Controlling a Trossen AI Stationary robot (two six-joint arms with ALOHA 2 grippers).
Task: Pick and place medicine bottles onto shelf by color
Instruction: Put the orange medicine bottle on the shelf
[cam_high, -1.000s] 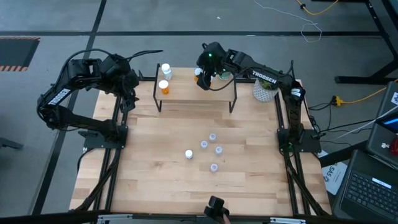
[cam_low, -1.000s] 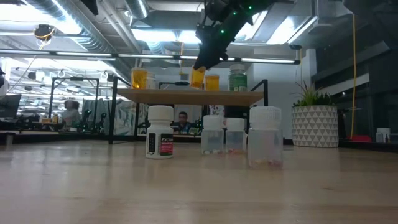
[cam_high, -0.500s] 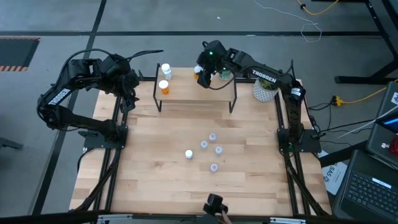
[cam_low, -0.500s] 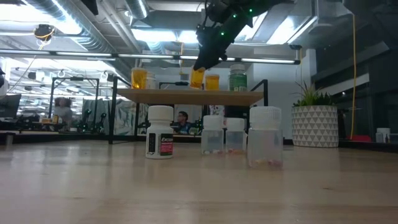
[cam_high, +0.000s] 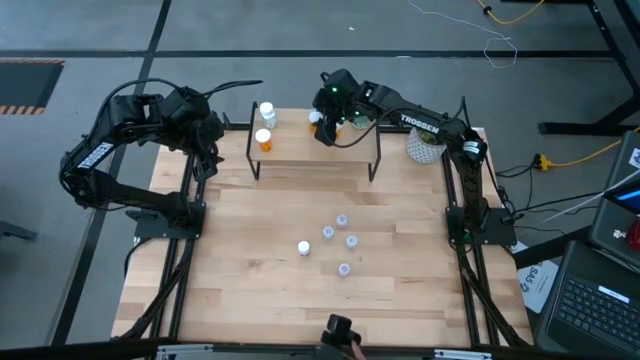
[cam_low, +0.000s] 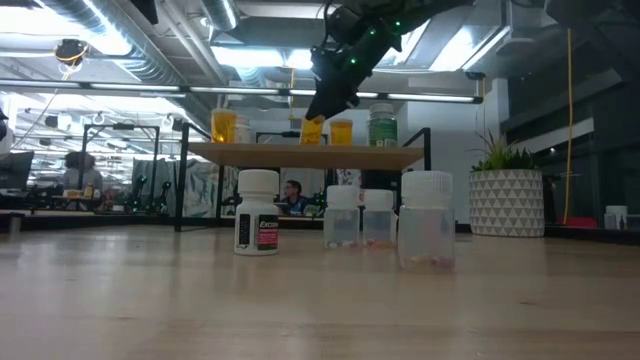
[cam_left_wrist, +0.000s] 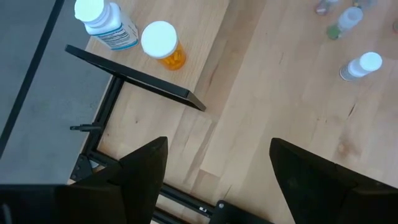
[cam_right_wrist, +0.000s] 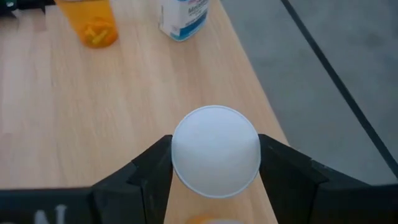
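Observation:
The shelf (cam_high: 315, 150) stands at the table's far edge. At its left end are a white blue-labelled bottle (cam_high: 266, 110) and an orange bottle (cam_high: 264, 137). My right gripper (cam_high: 322, 126) hovers over the shelf's middle, shut on an orange bottle (cam_low: 313, 130). Right of it on the board stand another orange bottle (cam_low: 341, 131) and a green-labelled bottle (cam_low: 383, 125). A white bottle (cam_high: 304, 247) and several small clear bottles (cam_high: 342, 240) stand on the tabletop. My left gripper (cam_left_wrist: 211, 168) waits open beyond the shelf's left end. My right gripper pinches the orange bottle by its white cap (cam_right_wrist: 216, 149), one finger on each side, coming from above and pointing down. The bottle hangs upright below the fingers, its base (cam_low: 313, 141) at or just above the shelf board; whether it rests there I cannot tell.
A white patterned pot with a green plant (cam_high: 427, 145) stands right of the shelf. The shelf's black legs (cam_high: 252, 155) rise from the table. Bare board lies between the left bottles and the held bottle.
My right gripper has carried the orange bottle a little toward the table's left, along the shelf, and slightly down toward the board, staying shut on the cap.

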